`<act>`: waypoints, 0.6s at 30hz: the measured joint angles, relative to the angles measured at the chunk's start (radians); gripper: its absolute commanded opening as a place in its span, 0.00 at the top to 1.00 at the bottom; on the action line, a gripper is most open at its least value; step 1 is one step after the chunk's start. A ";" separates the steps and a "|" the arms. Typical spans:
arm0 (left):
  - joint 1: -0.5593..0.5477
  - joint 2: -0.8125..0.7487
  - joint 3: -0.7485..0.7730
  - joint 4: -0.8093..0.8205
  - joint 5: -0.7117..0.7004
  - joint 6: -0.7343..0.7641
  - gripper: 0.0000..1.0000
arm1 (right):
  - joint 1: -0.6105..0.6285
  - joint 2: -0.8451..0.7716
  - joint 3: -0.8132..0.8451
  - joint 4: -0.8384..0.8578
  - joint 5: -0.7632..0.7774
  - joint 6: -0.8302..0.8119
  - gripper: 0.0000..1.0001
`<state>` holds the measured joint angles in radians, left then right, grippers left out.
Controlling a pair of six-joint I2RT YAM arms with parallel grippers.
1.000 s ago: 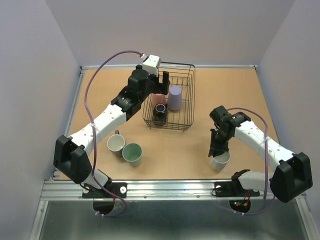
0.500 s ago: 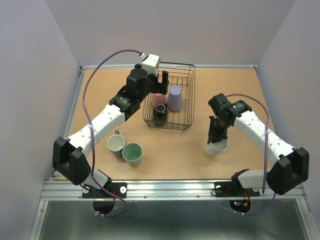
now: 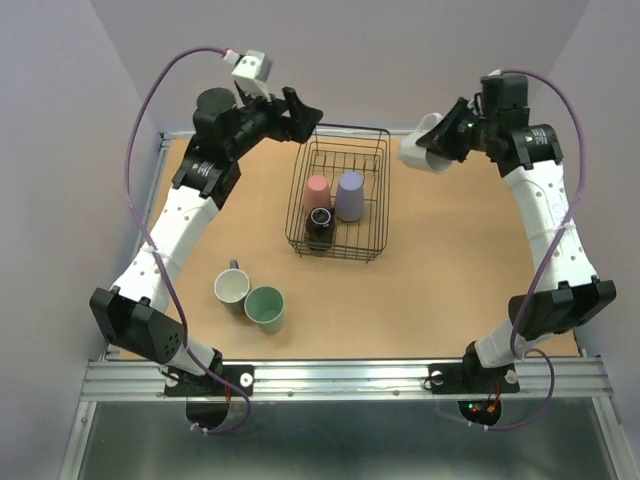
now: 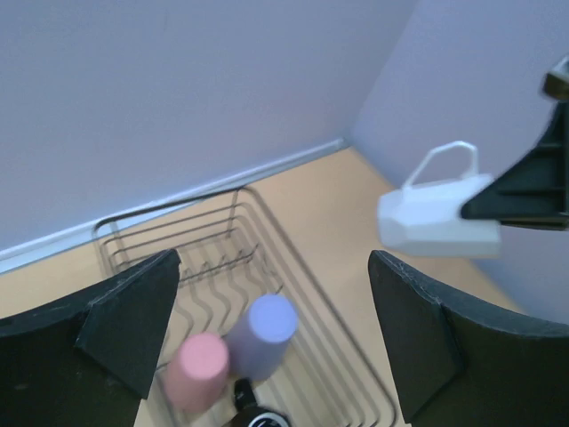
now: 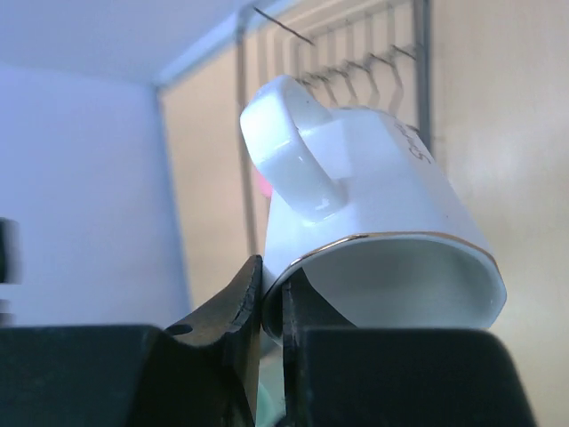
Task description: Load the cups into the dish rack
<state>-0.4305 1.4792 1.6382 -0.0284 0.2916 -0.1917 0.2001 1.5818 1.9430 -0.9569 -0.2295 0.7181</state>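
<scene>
The white mug [image 3: 423, 152] is off the bench [image 3: 450, 270], tilted onto its side with the handle uppermost. In the top view it sits just beyond the far right corner of the dish rack [image 3: 350, 155], clear of the wires. The right gripper [image 3: 447, 140] carries it: the jaws are closed on the mug wall at the rim, one finger inside and one outside (the right wrist view shows the gold-edged rim pinched between them).

The dish rack stands on the bench near the far wall. Its near half holds three cups:
- the pink cup [image 3: 317, 190], mouth down;
- the lavender cup [image 3: 349, 195], mouth down, just beside the pink cup;
- the dark brown cup [image 3: 320, 222], at the near end, in front of the pink cup.

The left gripper [image 3: 300, 110] hangs above the far left corner of the rack. Its jaws are spread wide and hold nothing.

Two cups stand mouth up on the bench near the left arm, well apart from the rack: the grey-blue mug [image 3: 232, 287] and the pale green cup [image 3: 265, 306], touching or almost touching.
</scene>
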 measured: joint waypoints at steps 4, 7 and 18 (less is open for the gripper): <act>0.157 -0.064 -0.248 0.311 0.306 -0.257 0.01 | -0.084 -0.010 -0.029 0.207 -0.141 0.154 1.00; 0.176 -0.060 -0.339 0.491 0.441 -0.405 0.01 | -0.080 -0.049 -0.181 0.537 -0.272 0.367 1.00; 0.162 0.032 -0.474 1.236 0.575 -1.002 0.01 | -0.061 -0.093 -0.514 1.420 -0.486 0.975 1.00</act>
<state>-0.2687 1.5108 1.1641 1.2076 0.8669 -1.1938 0.1390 1.4883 1.4288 0.4629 -0.7158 1.6932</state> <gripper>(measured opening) 0.986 0.140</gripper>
